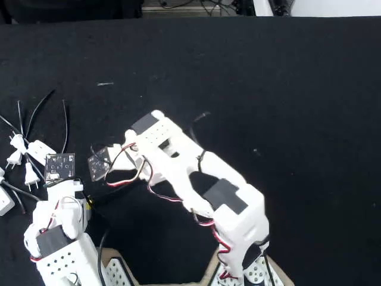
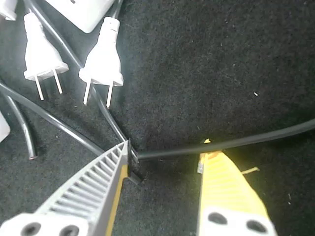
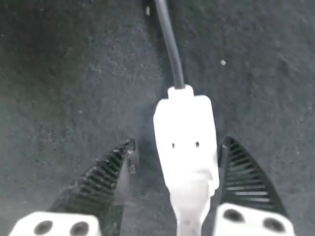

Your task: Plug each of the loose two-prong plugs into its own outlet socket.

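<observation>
Though gaping like the left pincer (image 2: 165, 151), the right pincer (image 3: 178, 143) straddles a socket (image 3: 184, 115).

1. In the high view, even light falls from above on the black table cloth (image 1: 286, 83), which stays dark and matte.
2. The white arm (image 1: 196, 173) shows bright against the cloth, with only a soft, dark shadow patch beneath it.
3. The left wrist view is well lit. The white plugs (image 2: 102, 58) glare almost to plain white, and the black cable (image 2: 231, 143) carries a thin sheen.
4. The right wrist view is dimmer and its cloth looks grey. The white socket (image 3: 186, 142) is the brightest thing there.
</observation>
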